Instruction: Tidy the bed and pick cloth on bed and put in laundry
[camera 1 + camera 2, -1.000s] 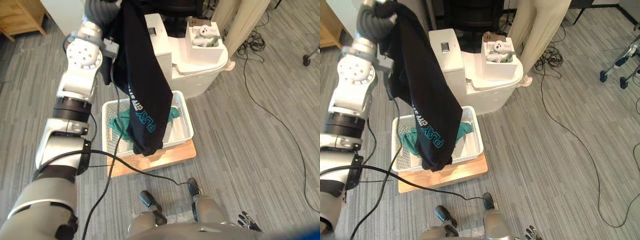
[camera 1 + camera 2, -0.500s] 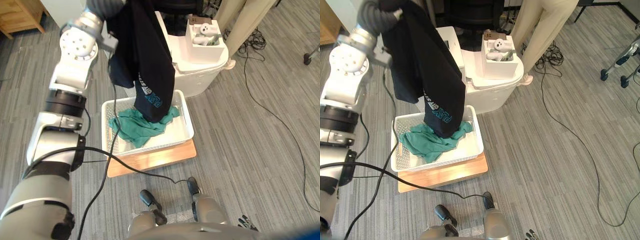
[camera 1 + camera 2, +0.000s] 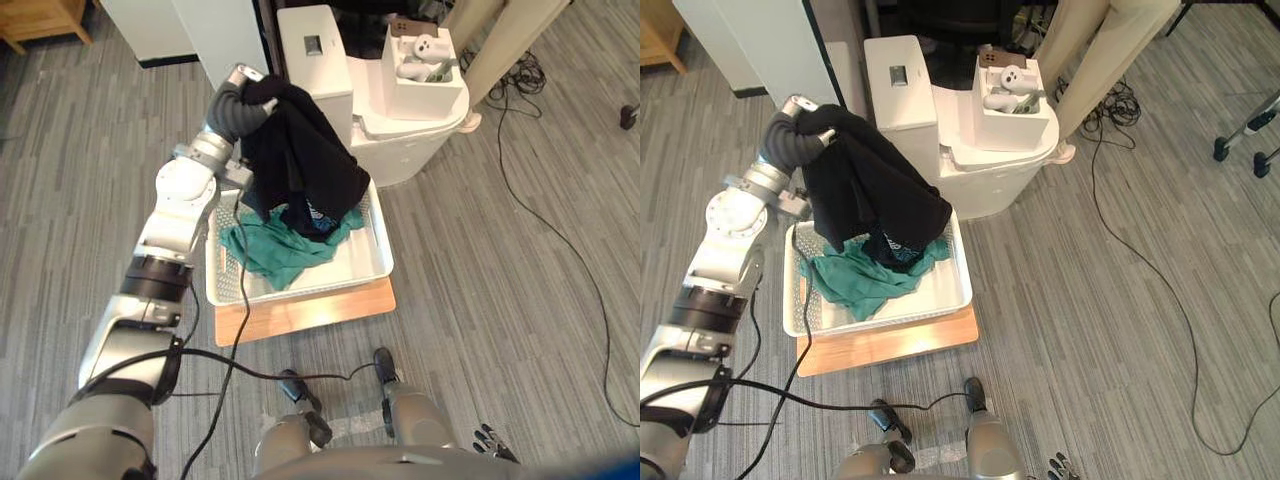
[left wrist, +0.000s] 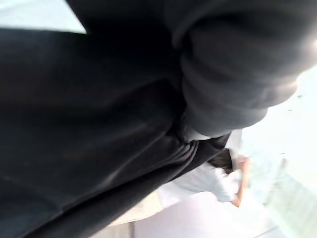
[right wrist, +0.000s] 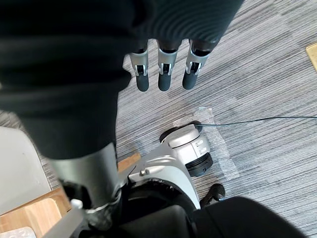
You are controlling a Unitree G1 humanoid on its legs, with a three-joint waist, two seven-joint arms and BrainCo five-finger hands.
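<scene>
- The right hand (image 5: 167,69) hangs low beside the robot, well short of the white basket (image 3: 385,265). Its fingers (image 5: 143,74) are straight and relaxed, point down at the grey floor (image 3: 500,300) and hold nothing.
- A low wooden table stands on the floor under the basket. Its near edge sticks out in front of the basket's near wall.
- The basket holds a crumpled green cloth (image 3: 270,252), which lies on the bottom towards the left and near side. The right part of the basket's floor is bare.
- The black cloth (image 3: 300,165), the task's garment, hangs over the far half of the basket. Its lower folds reach down inside and rest on the green cloth, hiding part of it and part of the far rim.
- The left hand (image 3: 240,92) is above the basket's far-left corner, with the black cloth draped over it. Its fingers are closed on the fabric. The left wrist view gives dark cloth and the ribbed cover, with a pale blurred background that is hard to make out.
- Just behind the basket stands a white unit (image 3: 400,145). On top of it is a white box (image 3: 425,90) with a small white toy (image 3: 425,48) inside. Its other contents are too small to tell.
</scene>
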